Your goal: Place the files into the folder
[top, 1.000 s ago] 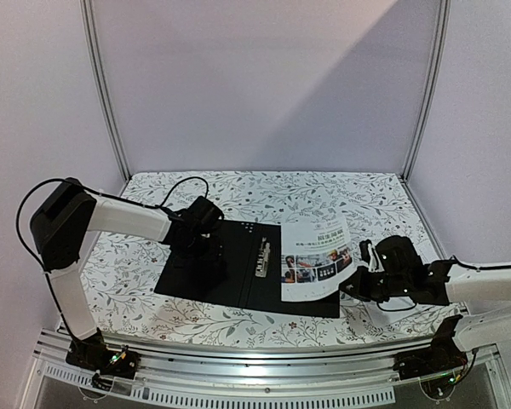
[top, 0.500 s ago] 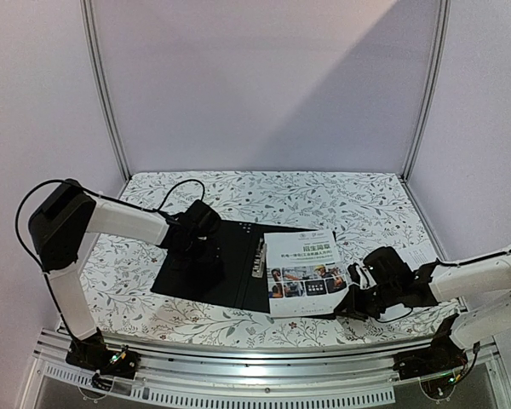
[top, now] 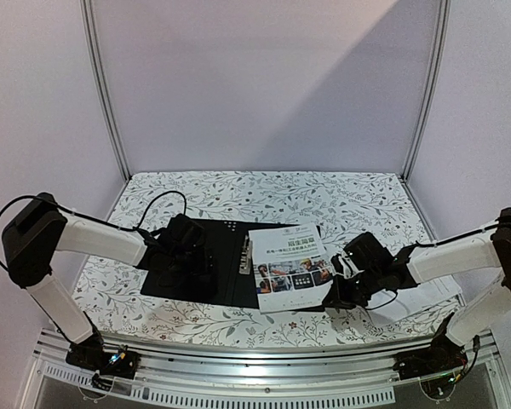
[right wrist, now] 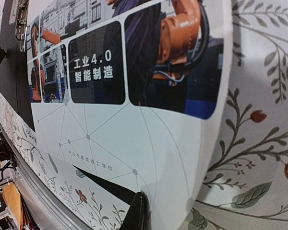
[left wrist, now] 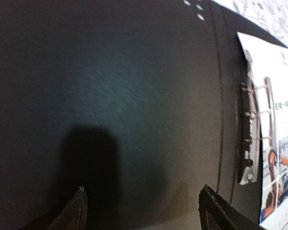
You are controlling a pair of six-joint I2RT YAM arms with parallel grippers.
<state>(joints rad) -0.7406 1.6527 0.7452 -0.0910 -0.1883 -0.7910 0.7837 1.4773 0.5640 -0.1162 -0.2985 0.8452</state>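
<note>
The folder [top: 166, 277] lies open on the table, black inside up, with its metal clip [top: 244, 256] at the spine. The colour-photo leaflet [top: 288, 266] lies nearly flat over the folder's right half. My right gripper [top: 335, 294] is shut on the leaflet's near right corner; in the right wrist view the leaflet [right wrist: 134, 96] fills about half the frame and one fingertip [right wrist: 139, 213] shows on its edge. My left gripper [top: 187, 256] is open, low over the folder's left half [left wrist: 134, 96]; the clip [left wrist: 249, 139] and leaflet edge [left wrist: 283, 120] lie to its right.
White sheets [top: 430, 298] lie on the flower-patterned tablecloth [top: 358, 204] under my right arm. A metal rail [top: 264, 379] runs along the near edge. Frame posts and purple walls close in the back and sides.
My right gripper has carried the leaflet left and lowered it from tilted up to nearly flat on the folder's right half. My left gripper has shifted slightly toward the near edge, and the folder slightly left.
</note>
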